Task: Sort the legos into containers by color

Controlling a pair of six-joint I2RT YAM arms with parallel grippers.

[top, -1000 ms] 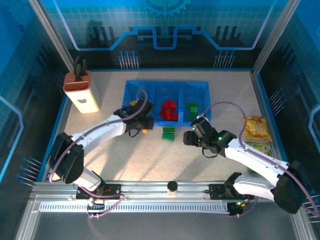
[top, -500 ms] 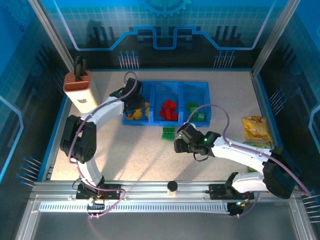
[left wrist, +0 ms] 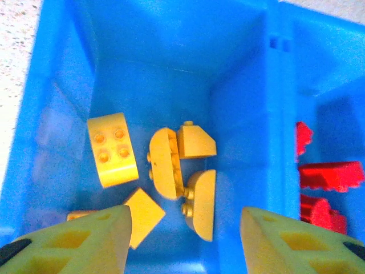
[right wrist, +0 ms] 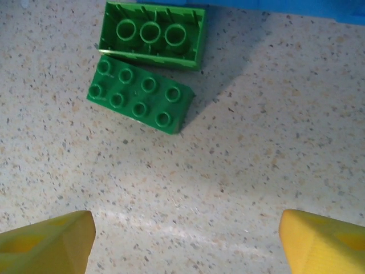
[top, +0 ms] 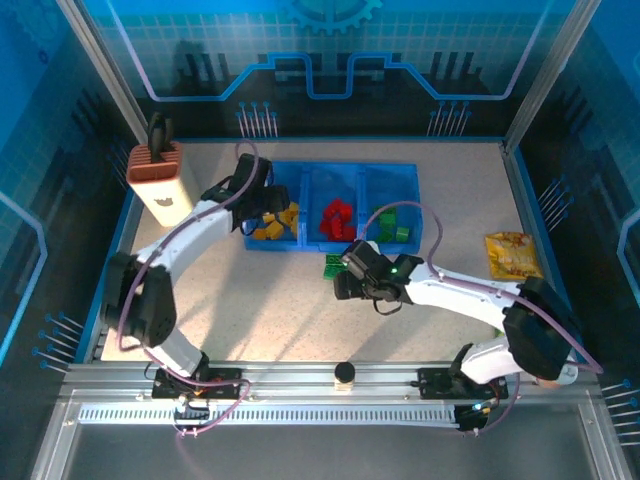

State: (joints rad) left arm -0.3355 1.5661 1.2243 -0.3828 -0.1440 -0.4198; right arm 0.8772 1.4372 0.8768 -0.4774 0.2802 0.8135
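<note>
At the far left of the surface (top: 230, 300) stood a white and brown box (top: 160, 185), well apart from everything else. Next came the left claw (top: 266, 208), hanging over the left compartment of the blue bin (top: 330, 172). In its wrist view the left claw (left wrist: 185, 240) was released, its two fingertips (left wrist: 74, 240) spread apart with nothing between them. Below it the yellow legos (left wrist: 112, 149) lay scattered on the compartment floor: a square four-stud brick, several rounded and sloped pieces touching one another near the middle, and a sloped piece nearer the fingertips. The red legos (top: 338, 218) sat piled in the middle compartment, their edge also showing past the dividing wall (left wrist: 328, 174).

Just in front of the bin, two green legos (top: 335, 263) lay on the surface, outside any compartment. The right claw (top: 345, 283) hovered beside them. From its wrist camera the right claw (right wrist: 185, 240) was released and spread wide, gripping nothing. One green brick (right wrist: 151, 43) lay upside down, close to the bin wall; the other (right wrist: 140, 94) lay studs up, touching it. More green legos (top: 392, 222) rested in the right compartment. A yellow snack packet (top: 513, 255) lay farther right.
</note>
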